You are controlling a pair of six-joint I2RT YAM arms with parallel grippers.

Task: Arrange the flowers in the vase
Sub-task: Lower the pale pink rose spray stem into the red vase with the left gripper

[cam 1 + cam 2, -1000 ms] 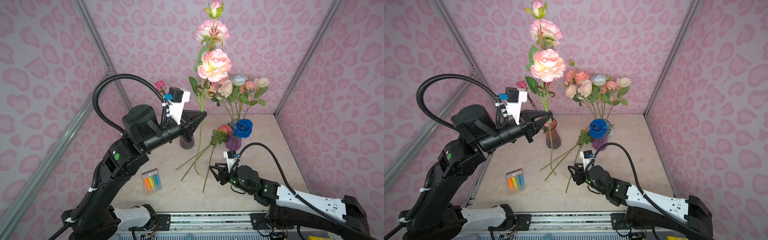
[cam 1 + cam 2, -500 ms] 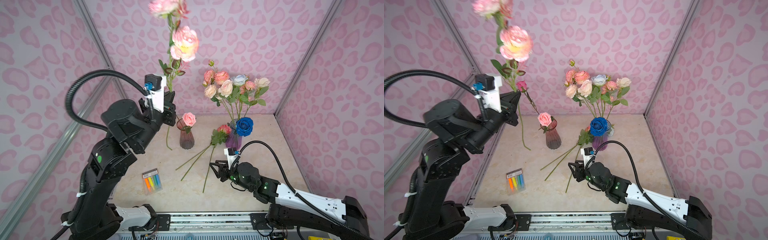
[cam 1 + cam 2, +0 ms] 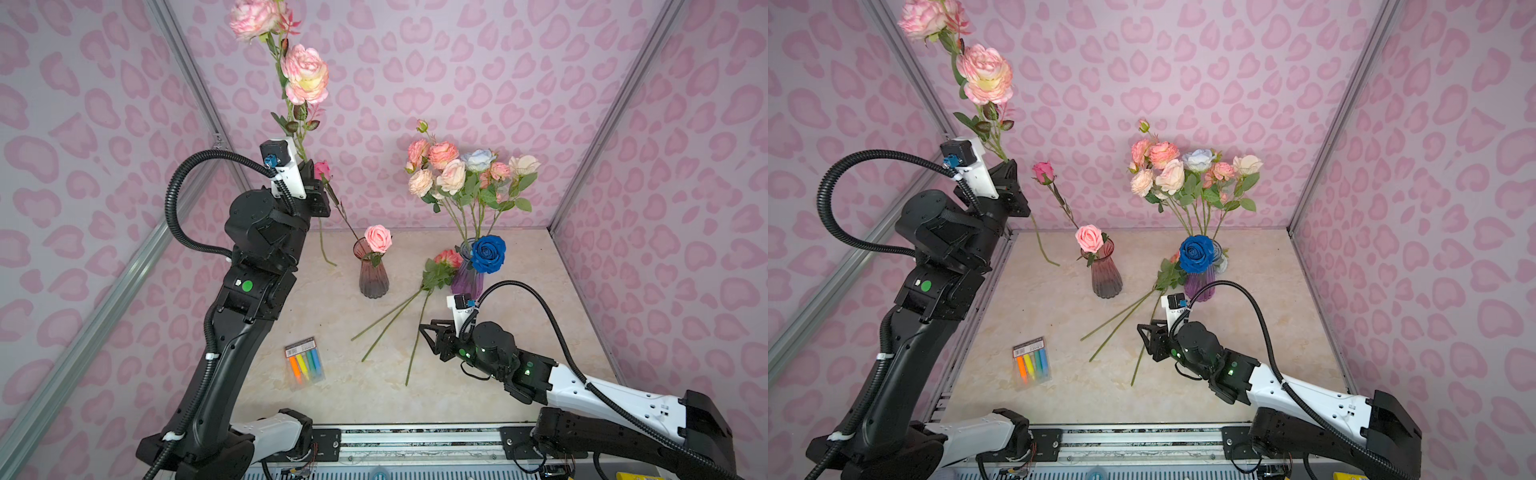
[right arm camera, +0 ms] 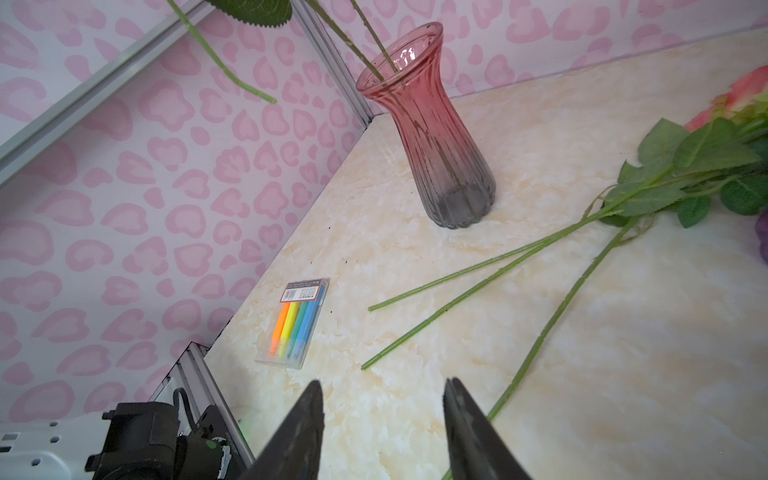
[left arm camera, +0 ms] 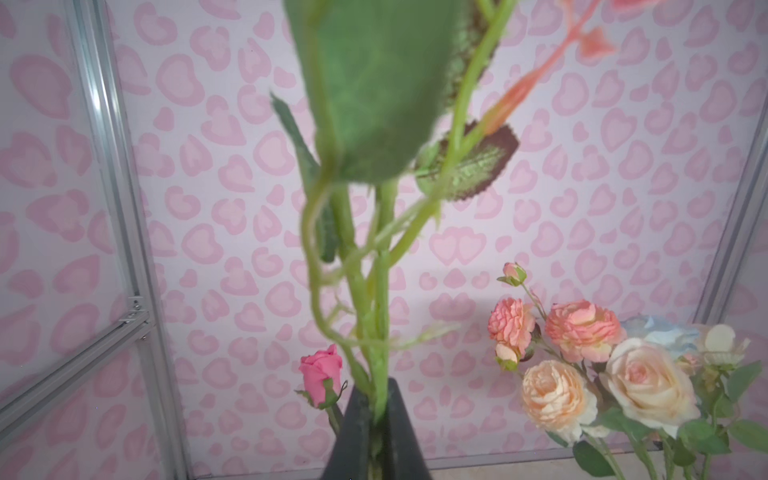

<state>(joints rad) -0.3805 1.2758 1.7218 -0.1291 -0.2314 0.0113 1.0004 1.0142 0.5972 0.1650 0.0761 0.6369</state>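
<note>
Left wrist view: left pincer (image 5: pixel 376 415) is clamped on a rose (image 5: pixel 380 291) rising above it. Jaws apart, the right pincer (image 4: pixel 383 382) hovers over the desk (image 4: pixel 623 374); loose flowers (image 4: pixel 706 149) lie just ahead, vase (image 4: pixel 436 137) beyond.

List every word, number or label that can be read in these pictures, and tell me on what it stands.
No text can be read.
Pack of coloured pens: its white label carries small print, too small and blurred to read in any view.
Nothing else shows writing.
</note>
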